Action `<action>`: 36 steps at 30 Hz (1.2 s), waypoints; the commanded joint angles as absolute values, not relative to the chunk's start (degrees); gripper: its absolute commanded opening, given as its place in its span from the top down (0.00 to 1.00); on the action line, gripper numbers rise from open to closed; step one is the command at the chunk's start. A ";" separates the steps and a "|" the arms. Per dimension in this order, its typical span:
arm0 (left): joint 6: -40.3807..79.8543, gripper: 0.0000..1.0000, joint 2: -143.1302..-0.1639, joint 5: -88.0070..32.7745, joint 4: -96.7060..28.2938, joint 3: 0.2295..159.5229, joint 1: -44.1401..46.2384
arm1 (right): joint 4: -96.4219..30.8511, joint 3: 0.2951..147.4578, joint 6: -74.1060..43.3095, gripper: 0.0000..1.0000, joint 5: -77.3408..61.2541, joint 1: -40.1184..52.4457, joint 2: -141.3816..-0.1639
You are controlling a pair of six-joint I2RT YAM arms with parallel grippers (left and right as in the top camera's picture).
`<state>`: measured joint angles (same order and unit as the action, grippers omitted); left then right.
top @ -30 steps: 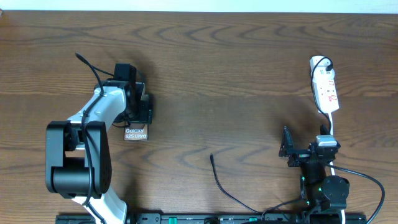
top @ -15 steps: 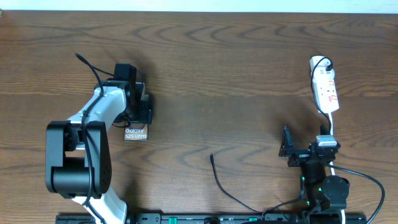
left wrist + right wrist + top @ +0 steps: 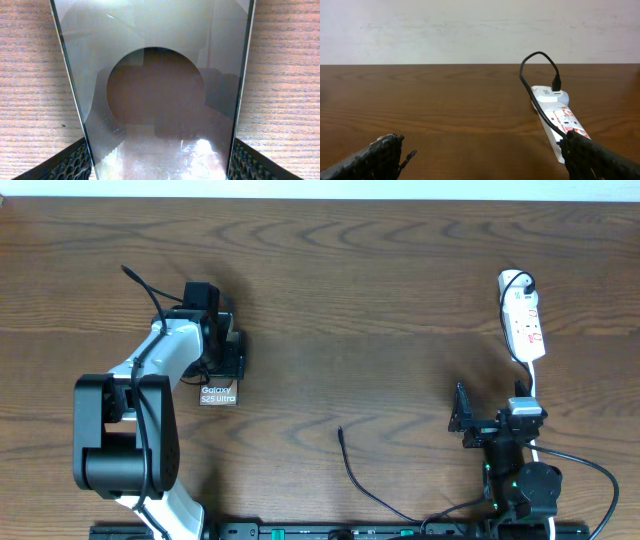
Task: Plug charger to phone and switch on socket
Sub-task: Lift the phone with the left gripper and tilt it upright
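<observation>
Because the phone (image 3: 218, 393) is the only task item in a grip, the step in hand looks like securing or positioning it, and nothing has been plugged into the phone yet. Its lettered end sticks out from under the left arm in the overhead view. At the left wrist, its glossy grey face (image 3: 160, 100) with the round mark fills most of the frame.

The left gripper (image 3: 160, 167) straddles the phone. Its two meshed fingers (image 3: 75, 162) press against the long edges with no visible gap, so it is open only to the phone's width and appears to be clamping it.

Right of the phone and a little nearer the robot's base, well apart from it, the charger (image 3: 343, 445) lies loose on the table (image 3: 400, 280). Its slim plug points roughly away from the robot, and nothing is touching it.

Farther right of the phone, the right gripper (image 3: 482, 152) hovers well above the table with its jaws spread wide and nothing between them. Beyond it, on the far right of the phone toward the table's far edge, lies the socket (image 3: 522, 320), and its switch has not been touched.

Next, the right gripper probably has to go to the charger plug, pinch it close to the tip and line it up with the port in the phone's edge. The port itself is not visible in any view. The pinch will be delicate because the cable is thin and limp.
</observation>
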<state>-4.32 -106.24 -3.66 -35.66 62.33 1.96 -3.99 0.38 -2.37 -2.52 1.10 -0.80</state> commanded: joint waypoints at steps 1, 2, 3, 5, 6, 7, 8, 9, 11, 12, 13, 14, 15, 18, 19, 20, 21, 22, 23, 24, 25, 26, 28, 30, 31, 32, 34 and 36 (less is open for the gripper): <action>-3.14 0.93 -108.18 -2.37 -36.47 61.10 2.09 | -4.25 0.32 -2.72 0.01 -2.04 1.50 -0.80; -3.14 0.93 -108.16 -2.33 -36.88 61.49 2.09 | -4.25 0.32 -2.72 0.01 -2.04 1.50 -0.80; -3.16 0.93 -108.12 -2.31 -37.45 62.04 2.07 | -4.23 0.32 -2.72 0.01 -2.04 1.50 -0.80; -3.14 0.93 -107.81 -2.31 -38.33 63.16 2.07 | -4.25 0.32 -2.72 0.01 -2.04 1.50 -0.80; -3.11 0.92 -107.53 -2.33 -38.76 63.75 2.07 | -4.23 0.32 -2.72 0.01 -2.04 1.50 -0.80; -2.92 0.93 -107.33 -2.31 -38.92 64.05 2.07 | -4.25 0.32 -2.72 0.01 -2.04 1.50 -0.80; -2.90 0.92 -106.98 -2.33 -39.09 64.38 2.07 | -4.25 0.32 -2.72 0.01 -2.04 1.50 -0.80; -2.87 0.93 -106.65 -2.33 -39.29 64.60 2.07 | -4.25 0.32 -2.72 0.01 -2.04 1.50 -0.80; -2.70 0.93 -105.78 -2.35 -39.86 64.97 2.09 | -4.23 0.32 -2.72 0.01 -2.04 1.50 -0.80; -2.44 0.93 -104.86 -2.35 -40.25 65.08 2.07 | -4.25 0.32 -2.72 0.01 -2.04 1.50 -0.80; -2.22 0.93 -104.16 -2.42 -40.38 65.10 2.09 | -4.25 0.32 -2.72 0.01 -2.04 1.50 -0.80; -1.98 0.93 -103.55 -2.70 -40.49 65.12 2.07 | -4.25 0.32 -2.72 0.01 -2.04 1.50 -0.80; -1.80 0.93 -103.04 -3.03 -40.66 65.14 2.07 | -4.25 0.32 -2.72 0.01 -2.04 1.50 -0.80; -1.63 0.93 -100.99 -5.74 -41.06 65.14 2.07 | -4.25 0.32 -2.72 0.01 -2.04 1.50 -0.80; -1.61 0.93 -100.31 -7.35 -41.10 65.14 2.07 | -4.25 0.32 -2.72 0.01 -2.04 1.50 -0.80; -1.61 0.93 -99.70 -9.50 -41.08 65.14 2.07 | -4.25 0.32 -2.72 0.01 -2.04 1.50 -0.80; -1.54 0.92 -99.42 -10.76 -41.08 65.14 2.07 | -4.25 0.32 -2.72 0.01 -2.04 1.50 -0.80; -1.37 0.93 -99.07 -13.58 -41.04 65.14 2.07 | -4.25 0.32 -2.72 0.01 -2.04 1.50 -0.80; -1.39 0.93 -98.78 -16.21 -41.04 65.14 2.07 | -4.25 0.32 -2.72 0.01 -2.04 1.50 -0.80; -1.30 0.93 -98.70 -19.20 -41.01 65.14 2.07 | -4.25 0.32 -2.72 0.01 -2.04 1.50 -0.80; -1.15 0.93 -98.67 -25.08 -40.99 65.14 2.07 | -4.25 0.32 -2.72 0.01 -2.04 1.50 -0.80; 0.16 0.93 -98.67 -29.74 -40.99 65.14 2.07 | -4.23 0.32 -2.72 0.01 -2.04 1.50 -0.80; 2.17 0.93 -98.67 -35.55 -40.80 65.12 2.07 | -4.25 0.32 -2.72 0.01 -2.04 1.50 -0.80; 5.45 0.93 -98.67 -43.29 -40.16 65.12 2.07 | -4.25 0.32 -2.72 0.01 -2.04 1.50 -0.80; 6.55 0.93 -98.67 -46.50 -39.86 65.12 2.07 | -4.25 0.32 -2.72 0.01 -2.04 1.50 -0.80; 8.69 0.93 -98.67 -51.37 -39.29 65.12 2.07 | -4.25 0.32 -2.72 0.01 -2.04 1.50 -0.80; 12.75 0.93 -98.67 -57.10 -38.04 65.12 2.07 | -4.25 0.32 -2.72 0.01 -2.04 1.50 -0.80; 19.53 0.92 -98.67 -61.54 -36.27 65.12 2.07 | -4.25 0.32 -2.72 0.01 -2.04 1.50 -0.82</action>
